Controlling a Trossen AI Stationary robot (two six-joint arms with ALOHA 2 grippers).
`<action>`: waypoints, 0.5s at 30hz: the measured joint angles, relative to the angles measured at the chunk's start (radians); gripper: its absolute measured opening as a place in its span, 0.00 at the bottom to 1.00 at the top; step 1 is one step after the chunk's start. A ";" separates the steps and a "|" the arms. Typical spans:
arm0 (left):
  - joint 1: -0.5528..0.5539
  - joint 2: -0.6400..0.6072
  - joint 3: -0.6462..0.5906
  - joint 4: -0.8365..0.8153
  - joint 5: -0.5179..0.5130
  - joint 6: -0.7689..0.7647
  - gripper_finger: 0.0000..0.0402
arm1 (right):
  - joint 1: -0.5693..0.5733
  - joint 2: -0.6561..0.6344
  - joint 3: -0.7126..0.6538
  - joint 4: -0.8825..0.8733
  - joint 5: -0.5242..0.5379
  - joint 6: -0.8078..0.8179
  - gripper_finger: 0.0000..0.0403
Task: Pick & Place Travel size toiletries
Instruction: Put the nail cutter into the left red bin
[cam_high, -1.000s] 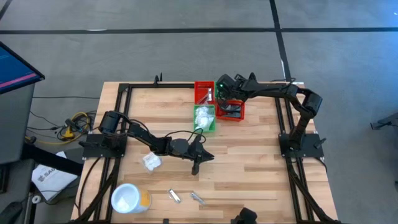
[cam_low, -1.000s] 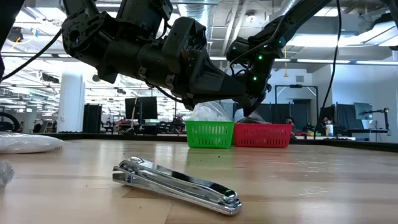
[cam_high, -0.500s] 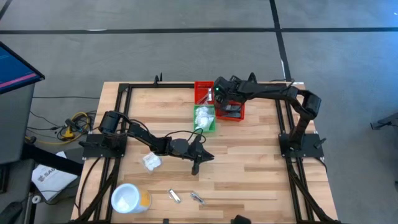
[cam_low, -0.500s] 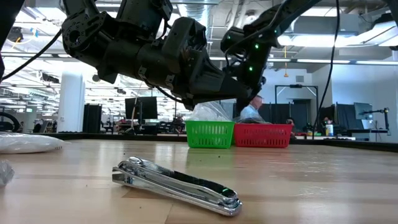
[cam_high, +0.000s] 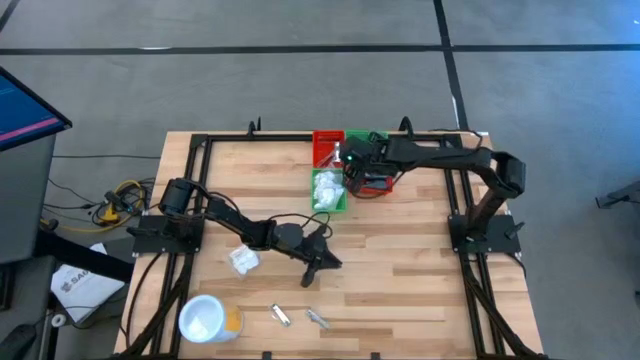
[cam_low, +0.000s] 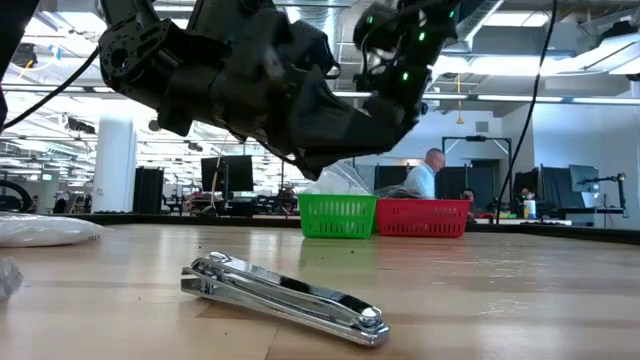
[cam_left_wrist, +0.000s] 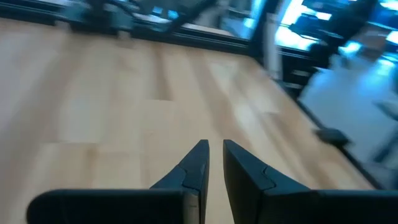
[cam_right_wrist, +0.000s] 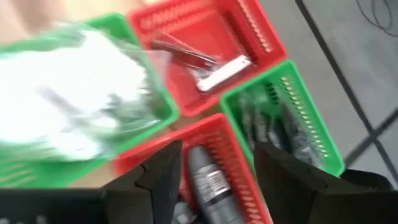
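Note:
My right gripper (cam_right_wrist: 216, 149) hangs open over the four bins (cam_high: 350, 165) at the far middle of the table. Straight below it a small dark grey bottle (cam_right_wrist: 207, 180) lies on its side in a red bin (cam_right_wrist: 241, 167). White wrapped packets (cam_right_wrist: 74, 93) fill the green bin (cam_high: 328, 190) beside it. A second green bin (cam_right_wrist: 305, 124) holds dark wrapped items. One white packet (cam_high: 243, 260) lies on the table left of my left gripper (cam_high: 327, 262), which is shut, low over the table's middle, with nothing between its fingers (cam_left_wrist: 199, 163).
The far red bin (cam_high: 328, 148) holds silver nail clippers (cam_right_wrist: 214, 67). Two more silver clippers (cam_high: 281, 316) (cam_low: 285, 297) lie near the front edge. A white round tub with an orange side (cam_high: 205, 318) stands at the front left. A person shows in the room beyond the table.
My right gripper has risen over the bins and drawn back toward the table's near edge, uncovering the green bin at the far right of the group. My left gripper has swung its fingers a little toward the table's near edge without leaving its place.

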 joint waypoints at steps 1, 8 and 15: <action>-0.003 0.000 0.000 -0.002 0.035 0.000 0.10 | 0.015 -0.014 0.000 -0.008 -0.003 0.008 0.46; -0.059 0.000 -0.001 -0.089 0.086 0.010 0.10 | 0.141 -0.090 0.000 -0.064 -0.007 0.086 0.43; -0.139 -0.017 0.001 -0.120 0.079 0.096 0.10 | 0.275 -0.107 0.000 -0.125 -0.007 0.189 0.42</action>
